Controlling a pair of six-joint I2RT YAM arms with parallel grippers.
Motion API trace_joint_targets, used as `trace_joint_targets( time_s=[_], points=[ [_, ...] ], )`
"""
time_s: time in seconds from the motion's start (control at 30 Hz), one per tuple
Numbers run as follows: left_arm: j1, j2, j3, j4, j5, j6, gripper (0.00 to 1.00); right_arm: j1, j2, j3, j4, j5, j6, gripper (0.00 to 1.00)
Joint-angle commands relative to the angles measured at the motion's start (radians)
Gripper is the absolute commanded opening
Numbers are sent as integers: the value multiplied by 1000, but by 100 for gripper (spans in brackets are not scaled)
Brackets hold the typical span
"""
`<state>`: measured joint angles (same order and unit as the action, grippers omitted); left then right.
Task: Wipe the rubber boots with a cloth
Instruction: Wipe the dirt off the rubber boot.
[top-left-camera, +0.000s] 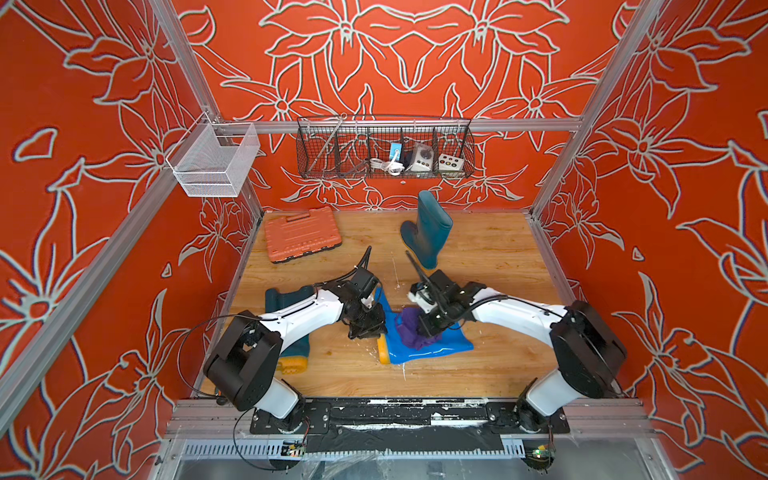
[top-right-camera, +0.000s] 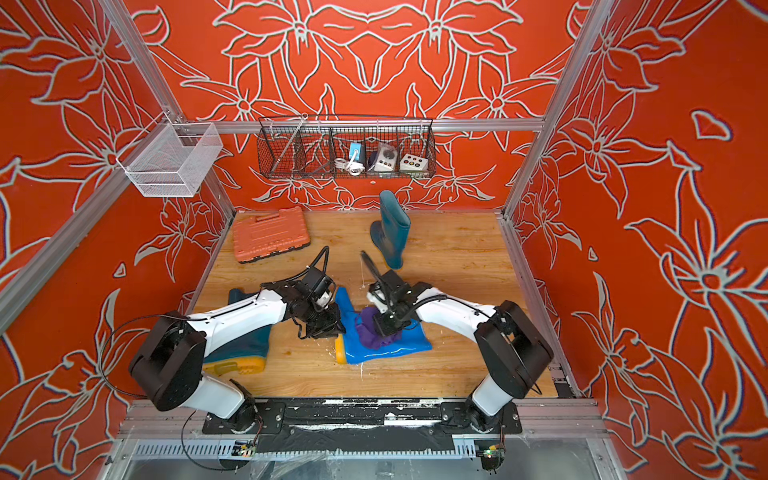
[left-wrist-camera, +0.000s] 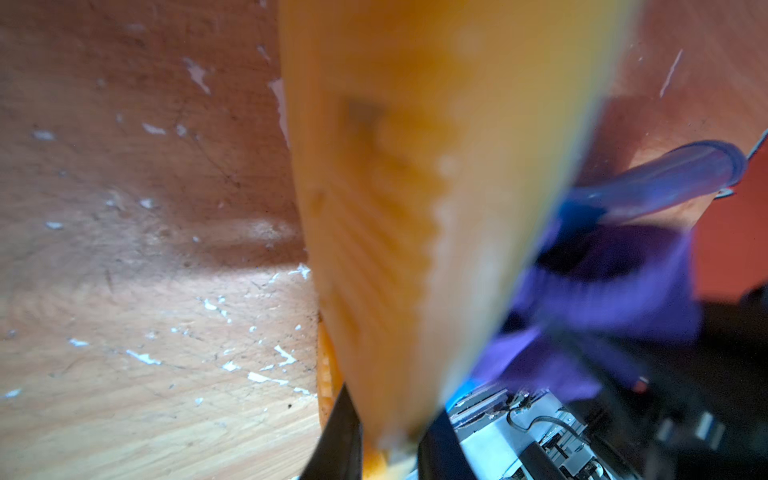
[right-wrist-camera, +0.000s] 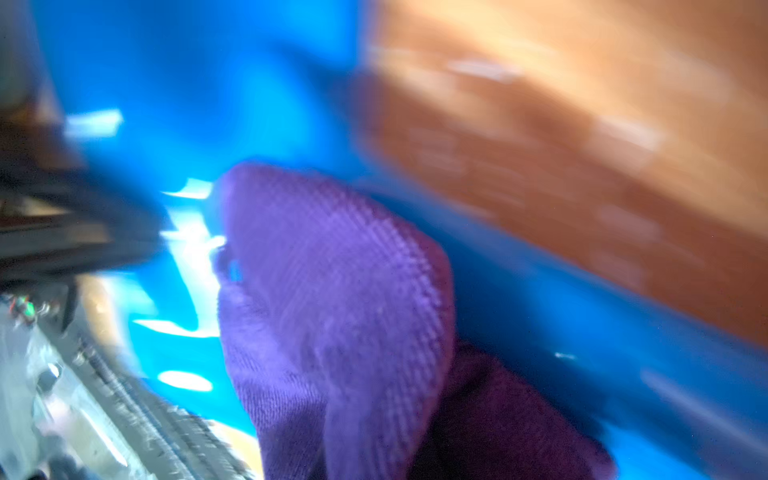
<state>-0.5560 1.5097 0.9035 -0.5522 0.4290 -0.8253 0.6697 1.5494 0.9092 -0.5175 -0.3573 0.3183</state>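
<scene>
One wooden table (top-left-camera: 478, 374), bare planks along front and right edges. Ribbed orange tool case (top-left-camera: 301, 235) back-left. Upright teal boot (top-left-camera: 430, 232) at back; second teal boot (top-left-camera: 286, 297) flat under left arm. Glossy blue boot (top-left-camera: 440, 347) flat at centre, purple terry cloth (top-left-camera: 409, 328) bunched on it. Right gripper (top-left-camera: 428, 328) clamped on cloth; left gripper (top-left-camera: 374, 332) pinches blue boot's yellow sole (left-wrist-camera: 395, 208).

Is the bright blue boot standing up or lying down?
Lying down. In a top view the blue boot lies on its side on the table, purple cloth bunched on top.
</scene>
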Motion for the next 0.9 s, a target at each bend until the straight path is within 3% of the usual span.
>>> trace_joint_targets(
  time_s=[0.0, 0.1, 0.17, 0.3, 0.4, 0.5, 0.6, 0.73, 0.87],
  points=[
    [-9, 31, 18, -35, 20, 39, 0, -120, -125, -57, -84, 26, -59, 0],
    [-9, 45, 39, -52, 20, 59, 0, -106, -160, -21, -92, -14, -57, 0],
    [-8, 55, 56, -66, 16, 70, 0, -41, -145, 32, -78, 1, -33, 0],
    [-2, 73, 87, -76, 18, 84, 0, 183, -16, 214, -55, 48, -21, 0],
    [10, 86, 108, -91, 30, 100, 0, 245, 101, 297, 11, -12, 11, 0],
    [23, 96, 129, -118, 34, 130, 0, 233, 160, 292, -5, 41, -2, 0],
    [44, 96, 131, -128, 35, 143, 0, 143, 163, 246, -84, 98, -7, 0],
    [71, 107, 141, -123, 52, 159, 0, -81, 34, 113, -105, 49, 43, 0],
    [76, 136, 192, -146, 45, 190, 0, -110, -90, 112, -147, 70, -3, 0]
  ],
)
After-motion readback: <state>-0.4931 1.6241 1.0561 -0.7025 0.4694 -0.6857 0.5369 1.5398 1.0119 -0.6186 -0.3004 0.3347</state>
